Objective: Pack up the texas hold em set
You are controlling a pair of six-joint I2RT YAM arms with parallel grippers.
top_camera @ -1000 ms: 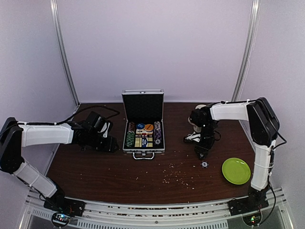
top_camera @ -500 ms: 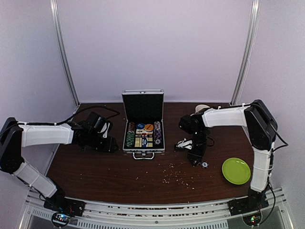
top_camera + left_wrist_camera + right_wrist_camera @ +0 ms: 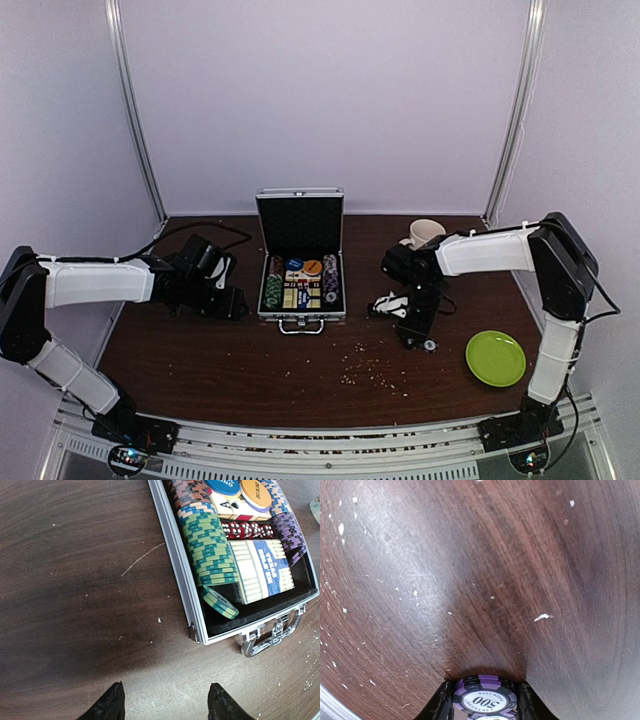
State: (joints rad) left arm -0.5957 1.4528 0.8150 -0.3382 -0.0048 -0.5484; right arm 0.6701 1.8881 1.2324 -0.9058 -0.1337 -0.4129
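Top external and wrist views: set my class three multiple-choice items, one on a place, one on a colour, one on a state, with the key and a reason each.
1. The lime plate lies: A) right of the case; B) inside it; C) under the left arm.
2. The chip between the right end effector's fingers is: A) green; B) orange; C) purple.
3. The case lid stands: A) shut; B) open, upright; C) detached.
Key: 1A, it shows far right in the top view; 2C, purple rim in the right wrist view; 3B, its black lining faces the camera.
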